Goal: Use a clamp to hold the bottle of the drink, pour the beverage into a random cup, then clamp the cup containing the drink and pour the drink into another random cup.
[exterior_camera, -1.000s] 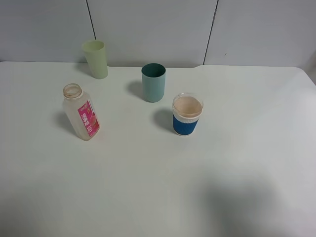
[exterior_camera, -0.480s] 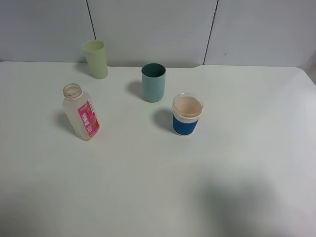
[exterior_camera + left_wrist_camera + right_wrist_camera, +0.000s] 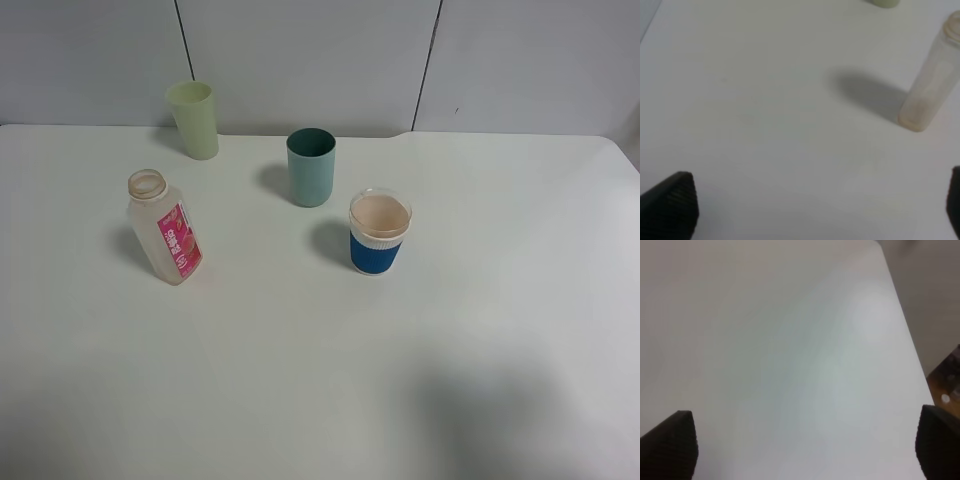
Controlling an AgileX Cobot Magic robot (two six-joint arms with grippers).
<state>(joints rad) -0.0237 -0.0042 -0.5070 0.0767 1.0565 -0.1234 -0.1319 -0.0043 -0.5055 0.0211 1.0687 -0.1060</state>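
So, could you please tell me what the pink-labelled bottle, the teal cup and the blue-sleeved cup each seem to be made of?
The bottle looks like clear, slightly cloudy plastic: the table shows through it, and its pink label looks glossy. The teal cup seems to be opaque matte plastic, evenly coloured with no glare. The blue-sleeved cup has a clear, probably plastic, rim; the sleeve's material is hard to tell, perhaps paper or foam.

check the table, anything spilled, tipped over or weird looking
Nothing stands out. The bottle, teal cup, blue-sleeved cup and yellow-green cup all stand upright and apart, with no spill visible on the table.
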